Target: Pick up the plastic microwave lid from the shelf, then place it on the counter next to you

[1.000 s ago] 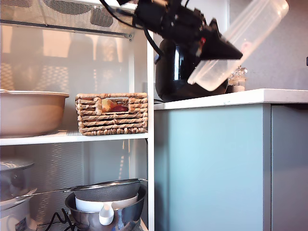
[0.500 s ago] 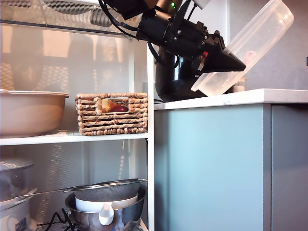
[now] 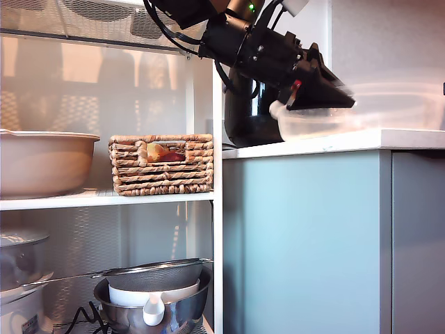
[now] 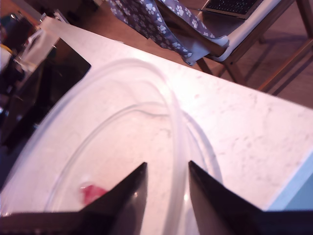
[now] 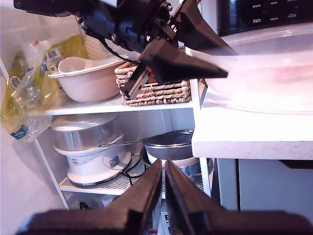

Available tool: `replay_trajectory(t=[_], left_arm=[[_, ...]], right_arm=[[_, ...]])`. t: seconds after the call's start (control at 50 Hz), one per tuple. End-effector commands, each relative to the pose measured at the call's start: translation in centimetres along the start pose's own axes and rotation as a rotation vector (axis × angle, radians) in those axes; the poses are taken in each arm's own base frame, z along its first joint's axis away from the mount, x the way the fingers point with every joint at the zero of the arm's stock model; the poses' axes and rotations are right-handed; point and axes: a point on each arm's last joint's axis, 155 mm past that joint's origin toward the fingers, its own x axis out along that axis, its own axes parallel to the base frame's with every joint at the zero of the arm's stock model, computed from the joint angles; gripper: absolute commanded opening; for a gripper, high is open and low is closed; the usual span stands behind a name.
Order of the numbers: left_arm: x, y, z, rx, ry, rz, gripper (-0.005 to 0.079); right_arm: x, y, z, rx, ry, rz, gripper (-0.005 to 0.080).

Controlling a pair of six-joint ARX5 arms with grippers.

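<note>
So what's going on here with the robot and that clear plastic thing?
My first end effector has its fingers either side of the plastic microwave lid's rim and is holding it level, on or just above the white counter, next to the black appliance. The lid looks blurred, so it may be moving. My second end effector is shut, holds nothing and points toward the shelf.

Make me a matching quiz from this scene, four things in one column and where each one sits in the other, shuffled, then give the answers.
Things:
1. plastic microwave lid
2. wicker basket
3. beige bowl
4. mesh strainer

Places:
A. shelf board, at the exterior view's left edge
B. lower level, over a steel bowl
C. on the counter, in my first gripper
D. shelf board, beside the rack's white post

Pairs: 1-C, 2-D, 3-A, 4-B
</note>
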Motion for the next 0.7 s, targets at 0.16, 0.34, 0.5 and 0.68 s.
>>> replay_trajectory(t=[0.16, 0.34, 0.5, 0.68], left_arm=[[1.3, -0.4, -0.5, 0.061, -0.029, -0.003, 0.032], [1.0, 0.2, 0.5, 0.07, -0.042, 0.01, 0.038], [0.6, 0.6, 0.4, 0.071, -0.021, 0.023, 0.038], [-0.2, 0.4, -1.1, 0.038, 0.088, 0.018, 0.038]], right_arm=[[-0.1, 0.1, 0.8, -0.01, -0.02, -0.003, -0.0012], [-0.1, 0.1, 0.7, -0.009, -0.018, -0.003, -0.0012], [-0.1, 0.1, 0.8, -0.009, -0.019, -0.003, -0.0012], [-0.1, 0.1, 0.7, -0.009, -0.019, -0.003, -0.0012]])
